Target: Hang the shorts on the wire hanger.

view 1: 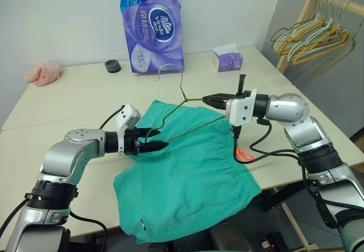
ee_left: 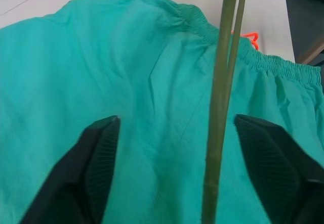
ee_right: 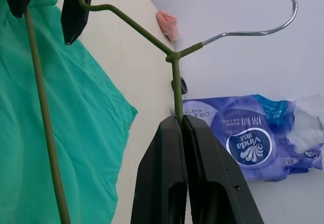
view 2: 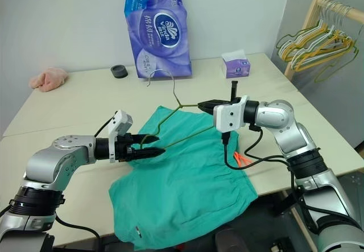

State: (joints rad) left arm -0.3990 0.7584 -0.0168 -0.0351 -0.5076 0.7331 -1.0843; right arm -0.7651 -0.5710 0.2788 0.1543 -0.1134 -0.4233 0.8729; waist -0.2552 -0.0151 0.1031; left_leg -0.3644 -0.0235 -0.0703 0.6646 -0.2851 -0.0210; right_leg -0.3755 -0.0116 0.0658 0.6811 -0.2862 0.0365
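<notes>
Left eye view shows the teal-green soft fabric shorts (view 1: 185,178) spread flat on the pale cream table (view 1: 68,101), their gathered elastic waistband toward the robot's right and the orange drawstring (view 1: 243,154) poking out by the table's right edge; a small white tag (view 1: 143,224) sits near the hem closest to the robot. The thin olive-green wire hanger (view 1: 182,112) is held up above the shorts, tilted, with its bare metal hook (view 1: 170,70) rising toward the wall. The right claw (view 1: 209,99) is pinched tight on one shoulder wire just beside the hanger's neck, as the right wrist view makes plain, its two black fingers (ee_right: 174,173) pressed together with the wire between them. The left claw (view 1: 154,145) is at the hanger's opposite corner, over the shorts; in the left wrist view its fingers (ee_left: 96,168) stand apart with the two green wires running between them, nearer one finger and touching neither, so it grips nothing. At the back of the table stand a purple plastic pack of tissue rolls (view 1: 152,27), a small purple tissue box (view 1: 228,61), a black ring-shaped object (view 1: 112,65) and a pink cloth lump (view 1: 42,73). Beyond the table's right end, a wooden rack (view 1: 304,21) carries several more wire hangers (view 1: 313,38).
</notes>
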